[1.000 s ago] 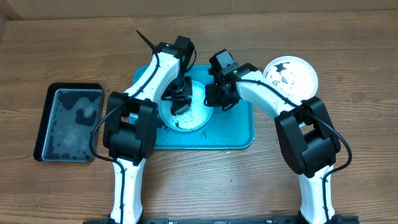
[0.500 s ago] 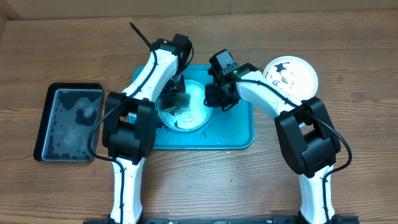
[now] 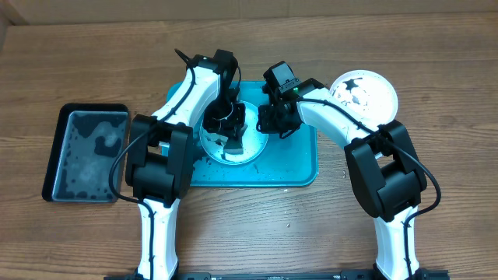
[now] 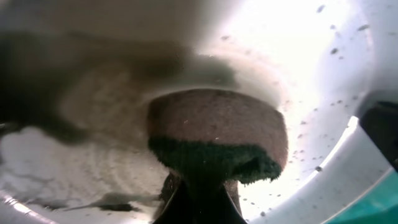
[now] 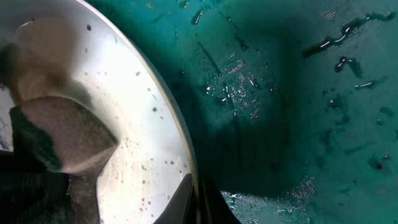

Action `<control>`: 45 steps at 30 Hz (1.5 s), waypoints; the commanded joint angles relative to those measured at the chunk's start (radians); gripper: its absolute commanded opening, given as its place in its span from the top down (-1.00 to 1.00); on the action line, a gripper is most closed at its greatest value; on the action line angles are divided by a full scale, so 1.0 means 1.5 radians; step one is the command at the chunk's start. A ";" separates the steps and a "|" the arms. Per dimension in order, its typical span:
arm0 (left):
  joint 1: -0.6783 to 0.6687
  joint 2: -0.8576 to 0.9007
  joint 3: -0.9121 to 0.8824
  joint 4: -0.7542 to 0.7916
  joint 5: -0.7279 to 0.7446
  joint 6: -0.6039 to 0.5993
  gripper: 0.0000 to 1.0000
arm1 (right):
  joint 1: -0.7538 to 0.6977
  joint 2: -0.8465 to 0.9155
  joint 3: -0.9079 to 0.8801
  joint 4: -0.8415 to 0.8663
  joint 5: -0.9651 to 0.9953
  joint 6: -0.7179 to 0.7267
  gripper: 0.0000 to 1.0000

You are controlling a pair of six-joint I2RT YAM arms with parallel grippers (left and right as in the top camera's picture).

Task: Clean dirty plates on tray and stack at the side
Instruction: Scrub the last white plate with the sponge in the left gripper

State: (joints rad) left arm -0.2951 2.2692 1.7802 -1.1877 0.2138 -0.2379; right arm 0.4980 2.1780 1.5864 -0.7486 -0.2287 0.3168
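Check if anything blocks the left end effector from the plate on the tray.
Only the sponge the left end effector holds, pressed on the plate. The right end effector pinches the rim, off to one side.

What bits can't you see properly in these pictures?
Overhead: the arms hide the tips of the left pincer and right pincer, and part of the aqua tray; the right arm covers an edge of the white plate.
Wrist views: both pincers cut off by the bottom edge; left view's far side blurred.

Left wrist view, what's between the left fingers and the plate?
A brown-and-green sponge, pinched by the left fingers, sits pressed against the speckled plate; the left wrist view shows it plainly.
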 commanded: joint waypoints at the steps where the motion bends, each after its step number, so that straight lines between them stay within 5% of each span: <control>1: -0.006 -0.009 -0.038 0.014 -0.185 -0.078 0.91 | -0.001 -0.010 0.001 0.007 -0.001 0.001 0.93; 8: -0.004 -0.009 -0.040 -0.009 -0.520 -0.238 0.92 | -0.001 -0.010 0.001 0.007 -0.001 0.001 0.93; 14: -0.006 -0.009 -0.016 -0.036 -0.554 -0.298 0.92 | -0.001 -0.010 0.001 0.006 -0.001 0.001 0.93; 19: -0.006 -0.012 0.056 -0.072 -0.416 -0.237 0.92 | 0.000 -0.010 0.001 0.003 -0.001 0.001 0.93; 25: -0.009 -0.014 0.066 0.006 0.048 -0.003 0.92 | -0.001 -0.010 0.001 0.004 -0.001 0.001 0.93; 32: -0.032 -0.011 0.032 0.035 0.064 -0.026 0.92 | -0.001 -0.010 0.001 0.005 -0.001 0.001 0.93; 35: -0.035 -0.011 0.014 0.047 0.013 -0.042 0.92 | -0.001 -0.010 0.001 0.005 -0.001 0.001 0.93; 45: -0.013 -0.011 0.011 0.019 -0.385 -0.193 0.92 | -0.001 -0.010 0.001 -0.005 -0.001 0.001 0.93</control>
State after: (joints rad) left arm -0.3405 2.2463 1.8046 -1.1385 -0.0967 -0.4278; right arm 0.5018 2.1780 1.5864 -0.7536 -0.2359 0.3206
